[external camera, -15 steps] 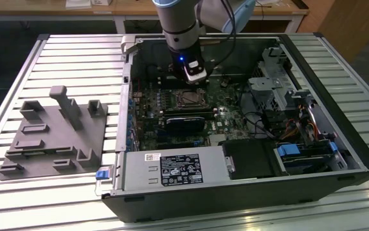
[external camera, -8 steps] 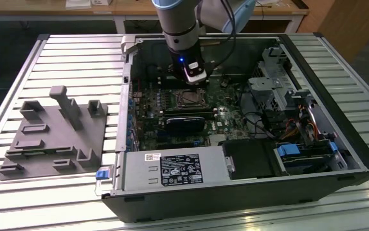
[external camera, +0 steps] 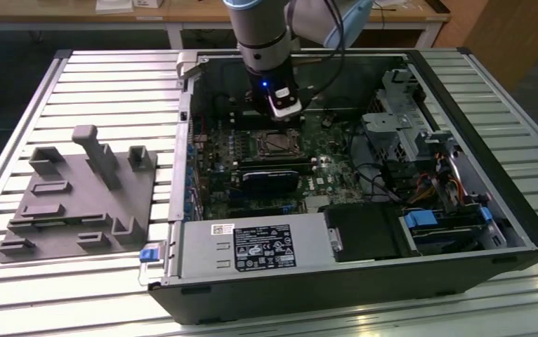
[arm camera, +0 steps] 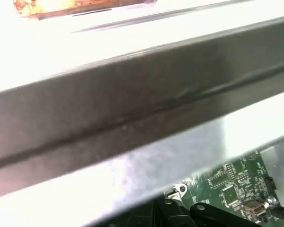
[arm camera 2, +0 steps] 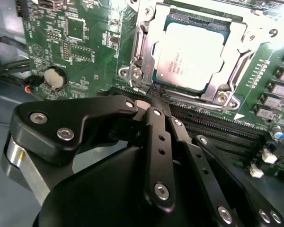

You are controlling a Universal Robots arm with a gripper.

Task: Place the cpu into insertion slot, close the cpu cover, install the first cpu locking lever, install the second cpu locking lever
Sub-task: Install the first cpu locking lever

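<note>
The cpu (arm camera 2: 191, 56) is sitting flat in the insertion slot (external camera: 276, 144) on the green board (arm camera 2: 80, 42), with the cpu cover (arm camera 2: 239, 45) lying down around it, so those two steps look done. The wire levers along the frame's edges are looking low, though I cannot tell whether either is hooked. The pincer (arm camera 2: 154, 97) is hovering just beside the socket's far corner, fingertips pressed together on nothing. The open computer case (external camera: 494, 232) is resting on the slatted surface (external camera: 109, 91).
</note>
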